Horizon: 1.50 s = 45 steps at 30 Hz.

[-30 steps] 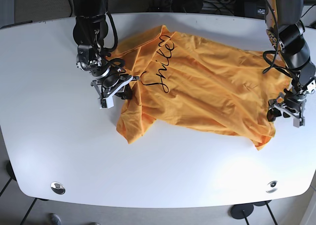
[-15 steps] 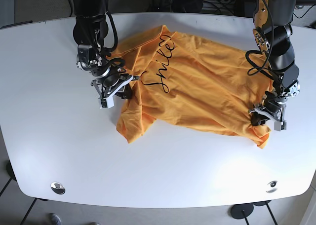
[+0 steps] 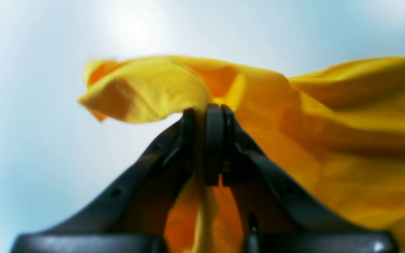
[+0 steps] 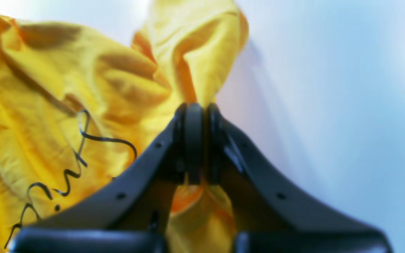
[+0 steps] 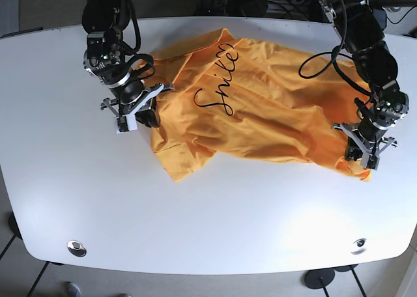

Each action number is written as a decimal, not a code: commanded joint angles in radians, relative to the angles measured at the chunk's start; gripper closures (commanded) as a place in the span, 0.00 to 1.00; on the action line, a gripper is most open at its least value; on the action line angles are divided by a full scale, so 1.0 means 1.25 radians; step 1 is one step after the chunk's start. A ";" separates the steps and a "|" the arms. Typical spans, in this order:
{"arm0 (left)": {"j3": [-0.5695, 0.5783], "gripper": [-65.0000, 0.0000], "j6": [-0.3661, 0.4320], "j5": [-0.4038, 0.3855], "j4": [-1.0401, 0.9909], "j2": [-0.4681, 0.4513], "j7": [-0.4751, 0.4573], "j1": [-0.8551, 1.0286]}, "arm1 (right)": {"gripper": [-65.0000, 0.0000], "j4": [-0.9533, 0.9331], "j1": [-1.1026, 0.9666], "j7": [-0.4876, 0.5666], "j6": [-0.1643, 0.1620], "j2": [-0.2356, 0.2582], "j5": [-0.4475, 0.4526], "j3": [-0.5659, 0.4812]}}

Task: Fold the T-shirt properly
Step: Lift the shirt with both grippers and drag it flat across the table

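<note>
The folding was only at its beginning. No clean fold was visible yet; the orange T-shirt lay rumpled and slanted across the middle of the white desk, with many wrinkles and one loose flap hanging toward 7 o'clock.

Going from the left side of the base view, the right gripper stood at about 9 o'clock of the cloth. Its jaws were pressed together on a bunch of the fabric, and the right wrist view showed this well: the pads met with yellow cloth squeezed between them and more cloth rising above. The black script lettering was near this grasp, toward 2 o'clock from it, and it read upward along the shirt.

At the far right, at about 4 o'clock of the shirt, the left gripper was clamped on the other end of the garment. In the left wrist view a thin fold of fabric passed between the closed pads, and a small corner stuck out beyond them.

So both ends were held, which I judged as the preparation: the shirt probably had to be pulled flat and straightened first. The sleeves and the body were not yet laid over, so nearly all of the work remained. Which edge each gripper held, hem or shoulder, I could not tell for sure.
</note>
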 commanded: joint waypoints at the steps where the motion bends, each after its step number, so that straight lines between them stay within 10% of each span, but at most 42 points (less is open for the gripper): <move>1: -0.024 1.00 0.010 -0.007 0.079 -0.004 0.030 -0.019 | 0.97 0.046 0.034 0.008 0.000 0.030 0.008 0.002; 12: 0.062 1.00 0.010 -0.001 0.064 -0.004 0.175 -0.378 | 0.97 -0.037 0.530 -0.208 0.057 0.088 0.004 0.064; 25: 0.089 1.00 0.010 -0.001 -0.081 -0.031 0.177 -0.746 | 0.97 -0.253 1.104 -0.317 0.108 0.168 0.008 0.059; 33: 0.062 1.00 0.010 -0.046 0.104 -0.053 0.187 -0.373 | 0.97 0.061 0.640 -0.353 0.103 0.159 0.008 0.094; 45: -0.087 1.00 0.010 -0.233 0.154 -0.041 0.085 0.153 | 0.97 0.149 -0.035 -0.236 0.108 0.030 0.009 0.232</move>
